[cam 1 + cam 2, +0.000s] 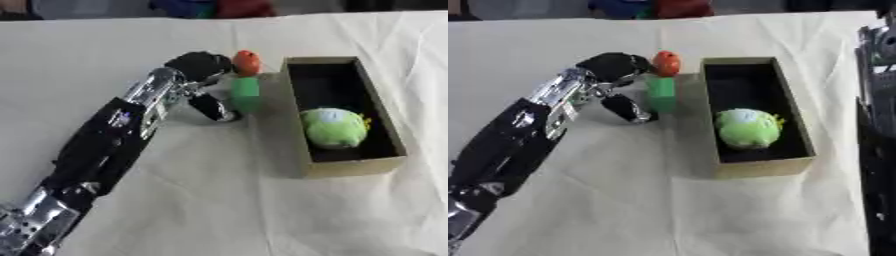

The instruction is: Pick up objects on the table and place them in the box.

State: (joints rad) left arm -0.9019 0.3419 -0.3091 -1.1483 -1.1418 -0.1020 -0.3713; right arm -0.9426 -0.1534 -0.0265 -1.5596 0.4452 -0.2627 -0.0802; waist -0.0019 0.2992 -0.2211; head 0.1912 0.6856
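Note:
An open cardboard box with a dark inside stands right of centre, and a green plush toy lies in its near half. Just outside its left wall a green block lies on the cloth, with a small orange object at its far end. My left hand reaches in from the lower left and sits right beside both. Its fingers are spread: the upper ones are by the orange object and the thumb is at the block's near end. Nothing is lifted. My right hand does not show.
A wrinkled cream cloth covers the table. Blue and red things sit beyond the far edge. A dark arm part runs down the right edge of the right eye view, close to the box.

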